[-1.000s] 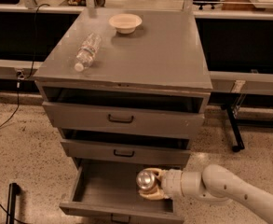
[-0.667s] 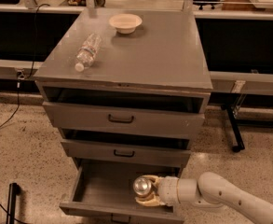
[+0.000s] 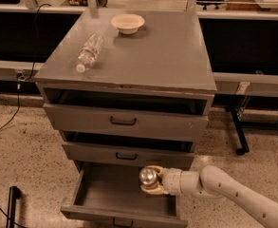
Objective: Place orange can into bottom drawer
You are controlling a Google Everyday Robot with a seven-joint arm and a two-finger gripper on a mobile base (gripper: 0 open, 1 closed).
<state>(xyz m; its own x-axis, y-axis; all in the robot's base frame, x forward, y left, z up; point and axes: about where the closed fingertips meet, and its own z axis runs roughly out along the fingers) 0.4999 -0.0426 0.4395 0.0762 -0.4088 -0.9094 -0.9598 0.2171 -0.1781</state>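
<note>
Camera view gives me the small metal orange can [image 3: 147,175], silver end toward me, its long axis roughly upright in my beige two-finger gripper [image 3: 151,179]. The gripper is clamped around it over the right rear corner of the open grey bottom drawer [image 3: 109,192], so I judge the drop goes straight down.

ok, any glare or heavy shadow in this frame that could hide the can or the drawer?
Camera view: strong glare on the silver end of the orange can, held in the gripper over the bottom drawer; its patterned sides don't show. Camera view: the drawer interior is dim but readable, the gaps above the two upper drawers are near black, and the cabinet top is evenly lit.
</note>
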